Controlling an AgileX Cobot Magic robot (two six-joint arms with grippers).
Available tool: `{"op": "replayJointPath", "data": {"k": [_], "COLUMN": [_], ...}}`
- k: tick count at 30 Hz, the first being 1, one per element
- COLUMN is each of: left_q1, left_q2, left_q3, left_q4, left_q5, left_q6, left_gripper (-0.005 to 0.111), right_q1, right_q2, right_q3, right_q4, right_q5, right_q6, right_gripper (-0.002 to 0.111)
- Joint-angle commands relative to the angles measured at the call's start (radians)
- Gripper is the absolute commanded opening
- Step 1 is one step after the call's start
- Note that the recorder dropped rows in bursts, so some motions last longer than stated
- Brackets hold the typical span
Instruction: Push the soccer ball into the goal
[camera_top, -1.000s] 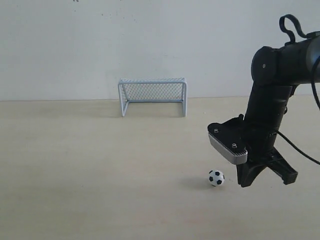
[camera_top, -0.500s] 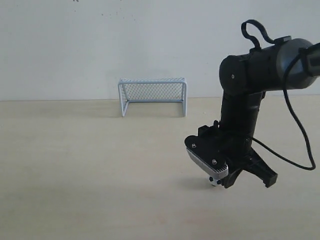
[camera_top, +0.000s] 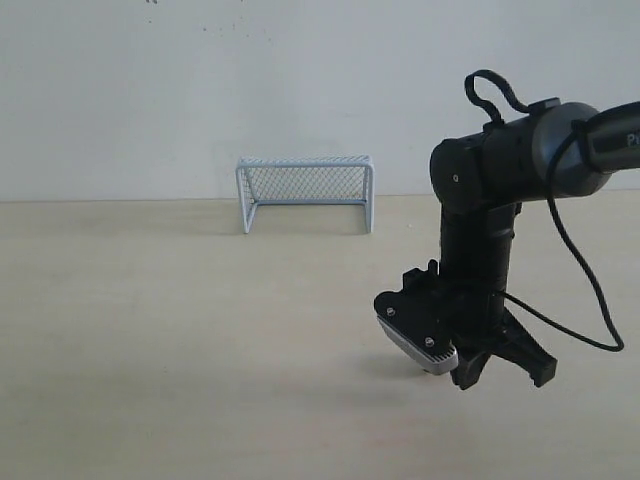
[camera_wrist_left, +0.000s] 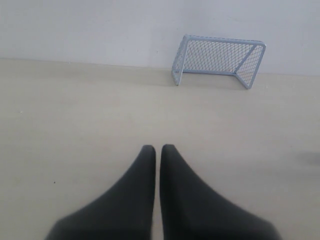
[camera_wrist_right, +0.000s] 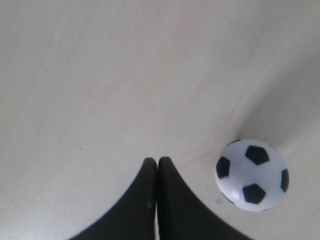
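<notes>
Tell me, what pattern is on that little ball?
The soccer ball is white with black pentagon patches, clearest in the right wrist view.

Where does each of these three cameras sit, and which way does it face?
Exterior: off the arms, looks across the table toward the wall; shows the goal and the right arm.
Left wrist: on its arm, looks over the shut left gripper toward the goal.
Right wrist: on the right arm, looks down past the shut right gripper at the soccer ball.
Shared: exterior and left wrist both see the goal; the soccer ball shows only in right wrist.
</notes>
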Motion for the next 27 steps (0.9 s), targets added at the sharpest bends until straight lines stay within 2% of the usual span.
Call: {"op": "replayJointPath", "data": {"k": [1, 4, 6, 7, 9, 10, 12, 15, 20, 27], "left_q1": [0.003, 0.003, 0.003, 0.003, 0.003, 0.003, 0.003, 0.003, 0.003, 0.003], "left_q2": [-0.003, -0.003, -0.003, -0.003, -0.003, -0.003, -0.003, -0.003, -0.003, -0.003], "left_q3": [0.003, 0.003, 0.003, 0.003, 0.003, 0.003, 0.003, 0.003, 0.003, 0.003], "left_q4": [-0.01, -0.01, -0.01, -0.01, -0.01, -0.01, -0.01, -0.01, -0.01, -0.01], "left_q5": [0.0, 0.0, 0.0, 0.0, 0.0, 0.0, 0.0, 0.0, 0.0, 0.0], "left_q6": [-0.008, -0.008, -0.008, -0.008, -0.008, -0.008, -0.008, -0.008, -0.008, -0.008], "left_gripper": [0.004, 0.004, 0.004, 0.004, 0.004, 0.004, 0.004, 0.004, 0.004, 0.004], "right_q1": [0.0, 0.0, 0.0, 0.0, 0.0, 0.0, 0.003, -0.002, -0.044, -0.181], "right_q2": [0.006, 0.006, 0.008, 0.008, 0.003, -0.013, -0.052, -0.12, -0.201, -0.264], "right_q3": [-0.004, -0.004, -0.004, -0.004, -0.004, -0.006, -0.026, -0.029, -0.029, -0.029], "right_q4": [-0.006, -0.006, -0.006, 0.026, 0.066, 0.018, -0.084, -0.096, -0.039, 0.119], "right_q5": [0.017, 0.006, -0.104, -0.268, -0.636, -0.732, -0.666, -0.491, -0.264, -0.033], "right_q6": [-0.001, -0.006, -0.006, 0.053, 0.412, 0.551, 0.587, 0.478, 0.456, 0.456], "right_gripper": [0.0, 0.0, 0.0, 0.0, 0.0, 0.0, 0.0, 0.0, 0.0, 0.0]}}
